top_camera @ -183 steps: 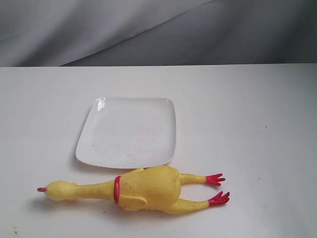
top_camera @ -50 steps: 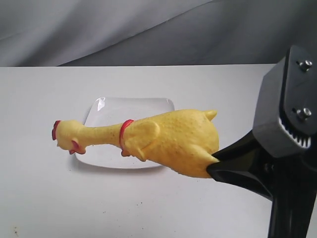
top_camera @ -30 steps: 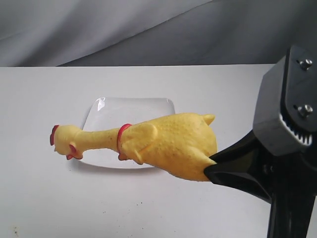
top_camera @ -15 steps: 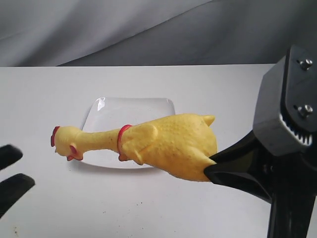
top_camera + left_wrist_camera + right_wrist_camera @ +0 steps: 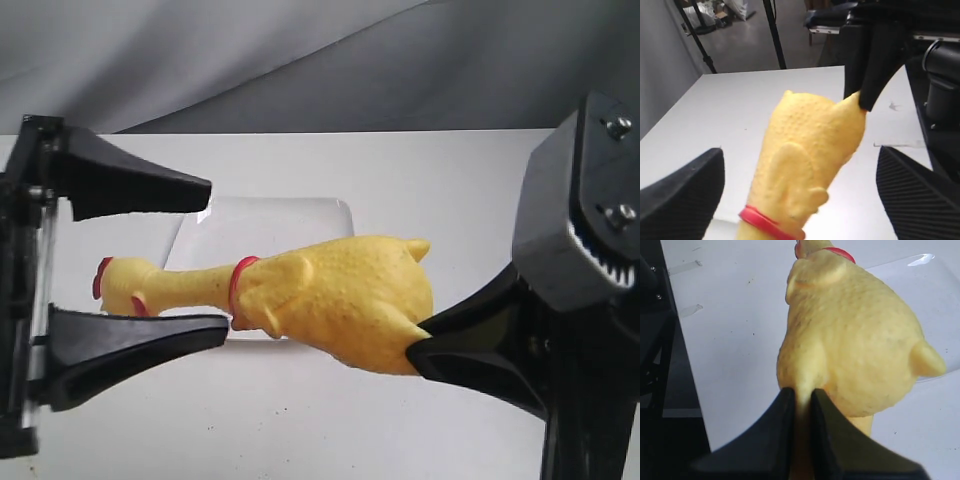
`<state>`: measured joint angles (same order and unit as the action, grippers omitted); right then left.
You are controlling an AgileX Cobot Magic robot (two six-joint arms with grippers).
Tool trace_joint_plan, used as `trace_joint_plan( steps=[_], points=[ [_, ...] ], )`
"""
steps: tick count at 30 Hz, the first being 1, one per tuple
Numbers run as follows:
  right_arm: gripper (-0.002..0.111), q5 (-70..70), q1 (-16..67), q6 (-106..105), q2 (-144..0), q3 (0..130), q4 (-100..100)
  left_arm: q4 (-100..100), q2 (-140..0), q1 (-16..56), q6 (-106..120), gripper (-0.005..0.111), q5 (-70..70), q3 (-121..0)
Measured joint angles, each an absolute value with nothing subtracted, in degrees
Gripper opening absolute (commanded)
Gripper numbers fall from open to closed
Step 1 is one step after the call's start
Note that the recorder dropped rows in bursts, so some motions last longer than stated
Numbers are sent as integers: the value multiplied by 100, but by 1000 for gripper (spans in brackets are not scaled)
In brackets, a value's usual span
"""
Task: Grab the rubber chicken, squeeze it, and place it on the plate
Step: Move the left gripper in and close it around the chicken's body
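The rubber chicken [image 5: 340, 300] hangs in the air, head pointing left, over the front of the white plate [image 5: 300, 215]. My right gripper [image 5: 425, 345] is shut on one of its legs at the rear of the plump body [image 5: 855, 340], pinching it thin between black fingers [image 5: 775, 430]. My left gripper [image 5: 205, 260] is open, one finger [image 5: 130, 185] above and the other below the thin neck and red collar [image 5: 240, 285], neither touching. The left wrist view shows the chicken [image 5: 810, 150] between wide-apart fingers [image 5: 680, 195]. The feet are hidden.
A white table [image 5: 300, 420] carries the plate. A grey cloth backdrop [image 5: 300, 60] hangs behind the table's far edge. The right arm's bulky black body [image 5: 580, 300] fills the right side of the exterior view.
My left gripper has come in from the left edge and now straddles the chicken's neck, open. The chicken, still held by the right gripper, has sunk slightly and shifted a little left.
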<state>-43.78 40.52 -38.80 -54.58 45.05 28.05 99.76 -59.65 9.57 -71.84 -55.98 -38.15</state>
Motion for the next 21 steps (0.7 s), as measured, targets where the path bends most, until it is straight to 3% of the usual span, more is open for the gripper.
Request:
trace_joint_plan(
  steps=[18, 21],
  points=[
    [0, -4528, 4052, -3880, -5458, 4505, 2874, 10036, -7134, 2766, -6135, 78, -3809, -3987],
    [0, -4539, 4052, -3880, -5458, 4505, 2887, 10036, -7359, 2894, -6126, 70, -3669, -3987]
  ],
)
